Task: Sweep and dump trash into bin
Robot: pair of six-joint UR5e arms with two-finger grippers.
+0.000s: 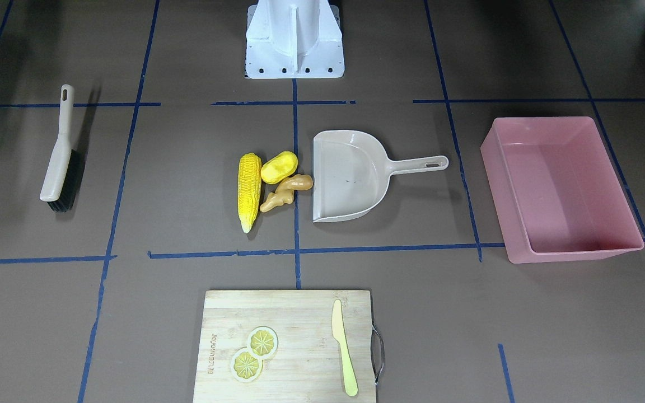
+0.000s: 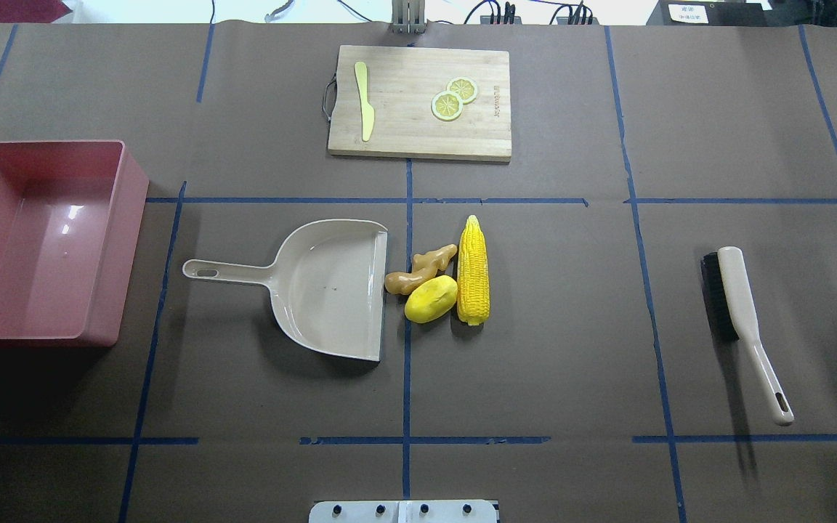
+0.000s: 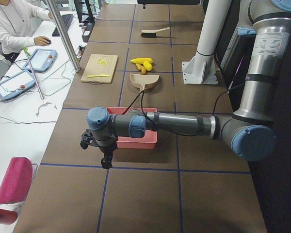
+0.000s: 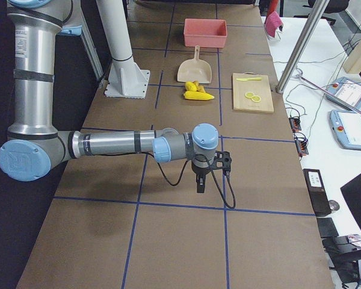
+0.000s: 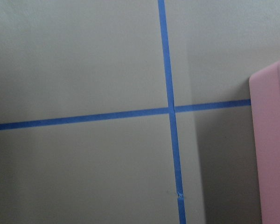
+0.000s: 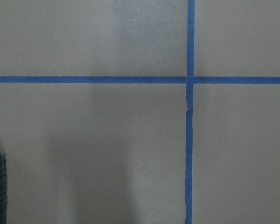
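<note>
You see the long yellow corn cob (image 2: 473, 272), rounded yellow lump (image 2: 431, 299) and knobbly tan ginger root (image 2: 422, 267) mid-counter. You cannot tell how the jaws stand on the left gripper (image 3: 106, 163) or right gripper (image 4: 200, 185).

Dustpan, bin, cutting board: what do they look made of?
Dustpan: probably moulded plastic, beige, smooth with a faint sheen, and one piece with its handle.
Bin: pink plastic, glossy, with bright glints on its inner floor.
Cutting board: wood or bamboo, matt, with lengthwise grain strips showing. Its end handle looks like metal wire.
</note>
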